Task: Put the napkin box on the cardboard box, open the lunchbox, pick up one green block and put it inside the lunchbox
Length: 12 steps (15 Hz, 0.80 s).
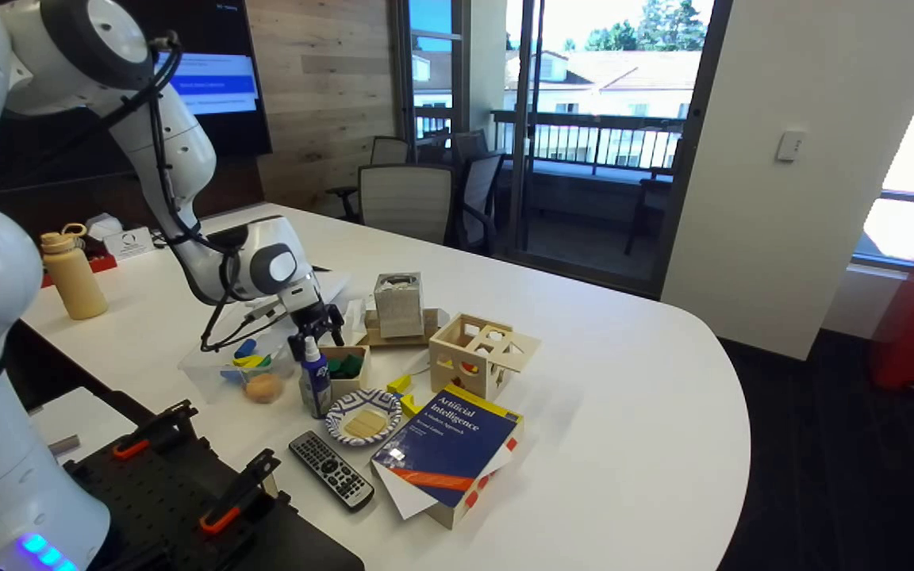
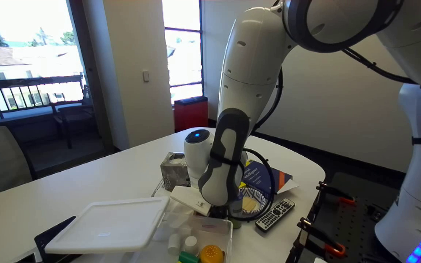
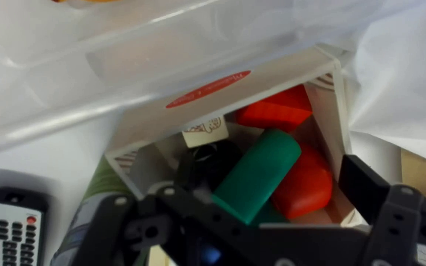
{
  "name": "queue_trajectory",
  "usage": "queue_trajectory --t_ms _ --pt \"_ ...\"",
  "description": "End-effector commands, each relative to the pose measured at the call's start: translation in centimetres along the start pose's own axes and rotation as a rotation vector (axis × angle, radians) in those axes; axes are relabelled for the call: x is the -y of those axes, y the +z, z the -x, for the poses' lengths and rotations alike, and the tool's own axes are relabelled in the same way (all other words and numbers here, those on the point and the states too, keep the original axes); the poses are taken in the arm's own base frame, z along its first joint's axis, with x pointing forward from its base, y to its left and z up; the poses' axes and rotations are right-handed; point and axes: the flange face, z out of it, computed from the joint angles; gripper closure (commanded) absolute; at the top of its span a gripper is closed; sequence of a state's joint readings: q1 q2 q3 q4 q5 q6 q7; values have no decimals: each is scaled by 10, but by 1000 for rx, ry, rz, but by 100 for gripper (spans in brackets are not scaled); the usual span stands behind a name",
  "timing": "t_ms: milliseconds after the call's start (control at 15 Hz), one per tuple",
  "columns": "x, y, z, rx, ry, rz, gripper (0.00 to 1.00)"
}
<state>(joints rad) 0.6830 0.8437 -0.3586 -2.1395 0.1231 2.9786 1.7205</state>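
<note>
Inside a small pale box (image 3: 327,107), a green block (image 3: 257,175) lies under the gap of the pincer (image 3: 267,162), whose fingers stand apart, empty. In the wrist view, the block's long axis slants near left to far right; a slight turn would probably square the grip.

White table (image 1: 624,420), dark floor (image 1: 814,452)

Grey napkin box (image 1: 399,308), tan cardboard box (image 1: 401,341), wht lunchbox lid (image 2: 112,223), grn block (image 3: 258,173), blu/wht bowl (image 1: 363,398) (geo. pattern)
</note>
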Motion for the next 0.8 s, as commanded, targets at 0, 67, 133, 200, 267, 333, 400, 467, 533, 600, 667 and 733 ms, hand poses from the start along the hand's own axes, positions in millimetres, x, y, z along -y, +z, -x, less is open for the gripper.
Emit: queue_trajectory --t_ms 0,67,133,200,267,333,400,467,533,600,667,733 --pt "4 3 0 -26 69 -11 0" --pt "3 4 0 -32 79 -9 0" --pt "3 6 0 -35 87 -6 0" --pt "1 8 0 -39 94 -4 0" --pt "1 10 -1 -41 106 -3 0" --pt "0 10 0 -43 110 -1 0" --pt "0 11 -1 -46 119 -2 0" --pt "0 12 -1 -47 120 -2 0" --pt "0 12 -1 -47 124 -1 0" --pt "0 12 0 -47 126 0 25" --pt "0 12 1 -47 121 -1 28" --pt "0 12 2 -46 118 -1 34"
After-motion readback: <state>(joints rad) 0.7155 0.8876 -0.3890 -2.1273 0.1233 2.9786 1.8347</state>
